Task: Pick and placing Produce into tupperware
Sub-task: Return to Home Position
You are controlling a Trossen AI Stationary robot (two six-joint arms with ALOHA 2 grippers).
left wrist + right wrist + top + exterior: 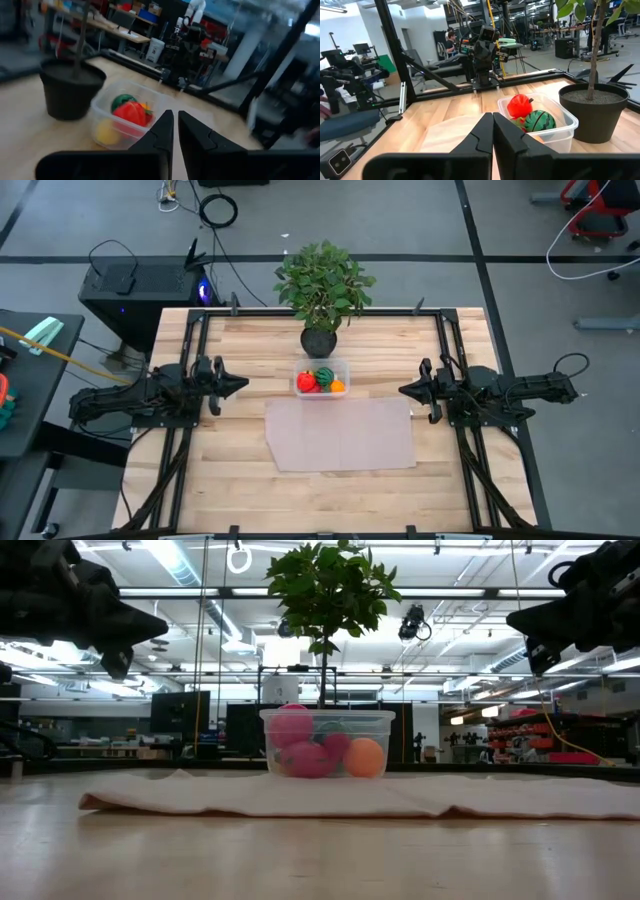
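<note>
The clear tupperware [321, 379] stands on the table between the plant pot and the mat. The produce lies inside it: a red piece [307, 381], a dark green one [324, 374] and an orange one [337, 387]; the left wrist view also shows a yellow one [107, 131]. The low view shows the tupperware [327, 743] behind the mat's raised edge. My left gripper [240, 385] hovers shut, left of the tupperware. My right gripper [404, 390] hovers shut, to its right. Both are raised above the table and hold nothing.
A leafy potted plant [321, 295] stands in a dark pot right behind the tupperware. A flat pale pink mat [340, 433] lies in front of it, toward the near edge. Dark frame rails [185, 430] run along both table sides. A black table [25, 380] stands off to the left.
</note>
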